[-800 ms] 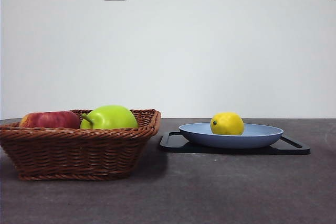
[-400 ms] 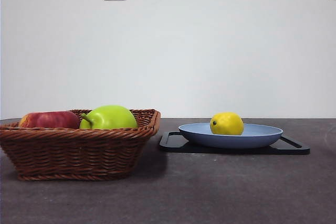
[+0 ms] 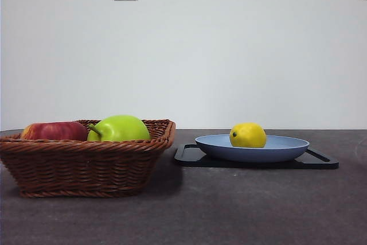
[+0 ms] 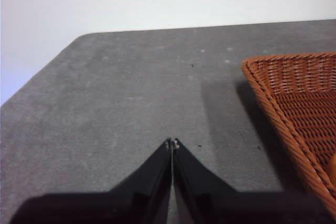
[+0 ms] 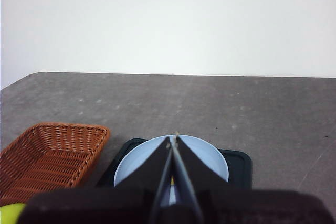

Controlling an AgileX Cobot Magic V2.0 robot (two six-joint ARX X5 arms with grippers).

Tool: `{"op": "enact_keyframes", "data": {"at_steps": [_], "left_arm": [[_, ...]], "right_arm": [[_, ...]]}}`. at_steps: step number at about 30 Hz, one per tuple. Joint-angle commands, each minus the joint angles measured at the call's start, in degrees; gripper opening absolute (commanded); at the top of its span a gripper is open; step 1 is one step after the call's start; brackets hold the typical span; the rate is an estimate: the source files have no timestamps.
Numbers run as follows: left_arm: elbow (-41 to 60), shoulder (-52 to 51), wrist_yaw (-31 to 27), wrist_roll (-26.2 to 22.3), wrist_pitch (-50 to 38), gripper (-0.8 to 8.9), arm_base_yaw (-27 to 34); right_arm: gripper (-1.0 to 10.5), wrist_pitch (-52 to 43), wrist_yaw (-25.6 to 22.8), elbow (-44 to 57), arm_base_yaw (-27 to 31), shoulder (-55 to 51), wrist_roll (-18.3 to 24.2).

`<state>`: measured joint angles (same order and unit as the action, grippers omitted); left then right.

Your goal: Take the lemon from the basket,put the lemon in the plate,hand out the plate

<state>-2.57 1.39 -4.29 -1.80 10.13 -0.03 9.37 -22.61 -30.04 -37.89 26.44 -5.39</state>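
Note:
The yellow lemon [image 3: 248, 135] lies in the blue-grey plate [image 3: 287, 148], left of its middle. The plate rests on a flat black tray [image 3: 321, 162]. To the left stands the brown wicker basket [image 3: 86, 164]. Neither arm shows in the front view. My left gripper [image 4: 172, 143] is shut with nothing in it, over bare table beside the basket's corner [image 4: 294, 98]. My right gripper [image 5: 173, 139] is shut and empty, held above and short of the plate [image 5: 210, 161]; its jaws hide most of the lemon in that view.
A red apple [image 3: 54, 131] and a yellow-green pear [image 3: 120, 128] lie in the basket. The grey table [image 3: 229, 210] runs in front of both; its left edge and rounded corner [image 4: 79, 40] show in the left wrist view. A white wall stands behind.

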Motion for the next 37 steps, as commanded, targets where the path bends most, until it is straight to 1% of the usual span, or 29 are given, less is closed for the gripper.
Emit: {"op": "enact_keyframes", "data": {"at_steps": [1, 6, 10, 30, 32, 35, 37], "left_arm": [[0.9, -1.31, 0.13, 1.01, -1.09, 0.08, 0.17], [1.16, -1.31, 0.02, 3.32, 2.49, 0.08, 0.17], [1.16, -1.31, 0.24, 4.42, 2.56, 0.08, 0.11], [1.16, -1.31, 0.13, 4.42, 1.9, 0.08, 0.11], [1.16, -1.31, 0.13, 4.42, 1.9, 0.08, 0.11], [1.16, -1.31, 0.13, 4.42, 1.9, 0.08, 0.11], [1.16, -1.31, 0.15, 4.42, 1.9, 0.08, 0.11]], "right_arm": [[0.0, -0.5, -0.28, -0.48, -0.37, 0.07, -0.74], [0.0, -0.5, -0.28, -0.48, -0.37, 0.07, -0.76], [0.0, -0.5, -0.28, -0.48, -0.37, 0.07, -0.74], [0.0, -0.5, -0.28, -0.5, -0.37, 0.07, -0.74], [0.0, -0.37, -0.31, -0.5, -0.37, 0.07, 0.17], [0.0, -0.31, -0.26, -0.48, -0.37, 0.07, 4.83], [0.0, 0.76, -0.22, -0.33, -0.24, -0.76, 5.95]]}}
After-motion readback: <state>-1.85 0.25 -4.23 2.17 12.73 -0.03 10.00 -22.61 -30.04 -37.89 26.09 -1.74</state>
